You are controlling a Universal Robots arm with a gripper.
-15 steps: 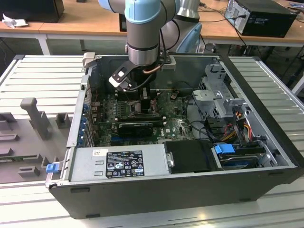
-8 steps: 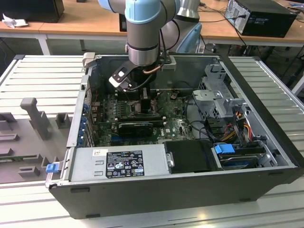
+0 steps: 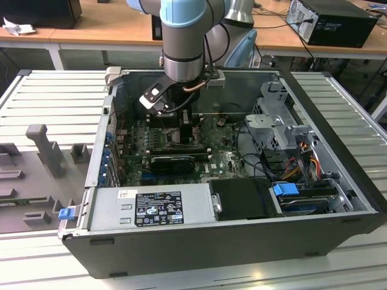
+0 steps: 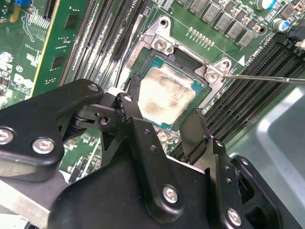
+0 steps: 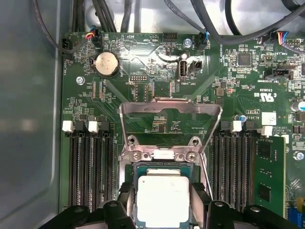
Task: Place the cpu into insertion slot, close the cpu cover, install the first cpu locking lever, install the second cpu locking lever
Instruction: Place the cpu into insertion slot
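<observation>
Surface: ribbed grey table [image 3: 54, 103] carrying an open computer case [image 3: 338, 181].
Room: wooden desks [image 3: 109, 30] behind.
Cpu [image 5: 162, 191]: lies in the insertion slot [image 5: 143, 168]; the cpu cover [image 5: 170, 106] stands raised.
Gripper [image 5: 163, 204]: straddles the cpu, fingers [image 4: 129, 104] open on opposite sides.

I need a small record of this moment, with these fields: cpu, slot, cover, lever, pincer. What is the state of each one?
cpu: inside the slot frame, pale face up; whether it is fully seated is unclear
slot: holds the cpu, not covered
cover: open, swung up off the slot
lever: thin rod, unlatched, sticking out to the side
pincer: its two sides stand open around the cpu; it grips nothing
</observation>
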